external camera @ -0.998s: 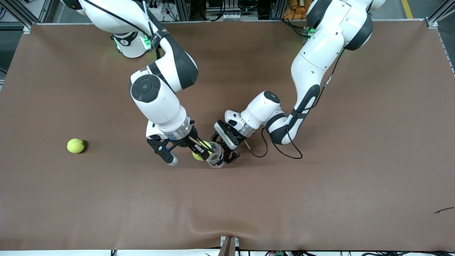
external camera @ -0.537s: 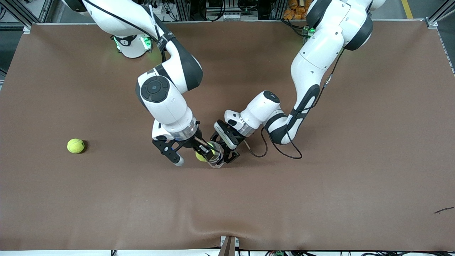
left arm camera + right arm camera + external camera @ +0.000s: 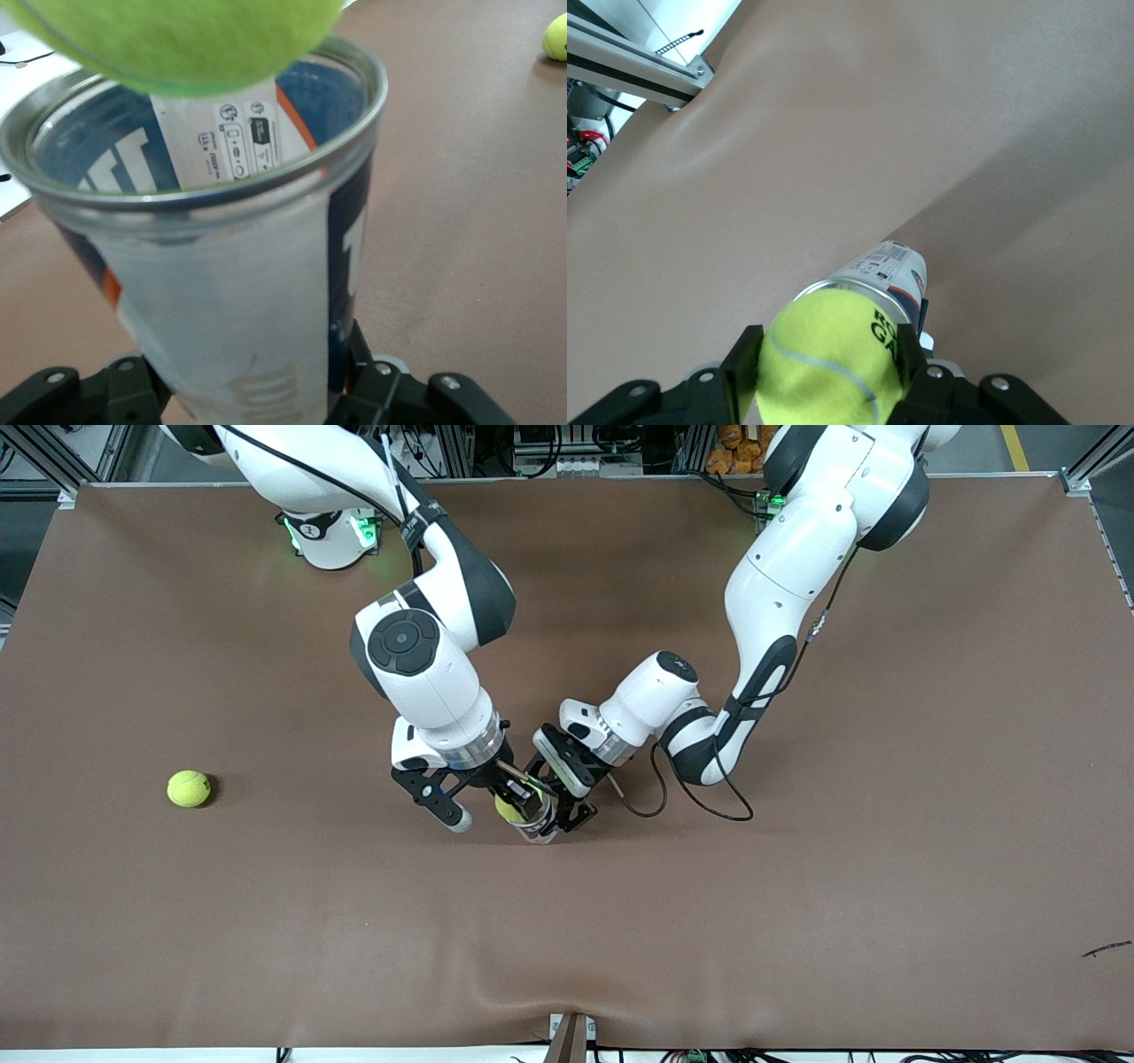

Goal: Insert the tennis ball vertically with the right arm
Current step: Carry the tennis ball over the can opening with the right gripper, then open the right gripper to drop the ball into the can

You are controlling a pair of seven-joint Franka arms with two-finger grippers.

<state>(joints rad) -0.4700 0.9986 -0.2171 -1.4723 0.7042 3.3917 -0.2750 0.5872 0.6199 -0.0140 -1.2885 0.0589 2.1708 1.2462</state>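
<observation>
My right gripper (image 3: 499,805) is shut on a yellow-green tennis ball (image 3: 507,809) and holds it right over the open mouth of a clear tennis-ball can (image 3: 537,821). In the right wrist view the ball (image 3: 833,363) sits between the pads (image 3: 741,359), with the can's rim (image 3: 879,276) just under it. My left gripper (image 3: 556,808) is shut on the can and holds it roughly upright on the table. In the left wrist view the can (image 3: 239,292) fills the frame, with the ball (image 3: 177,40) at its rim.
A second tennis ball (image 3: 189,788) lies on the brown table toward the right arm's end; it also shows in the left wrist view (image 3: 556,37). A cable (image 3: 700,802) loops on the table by the left arm's wrist.
My right gripper has carried the ball toward the left arm's end, from beside the can to over its mouth. The left gripper and can have not moved.
</observation>
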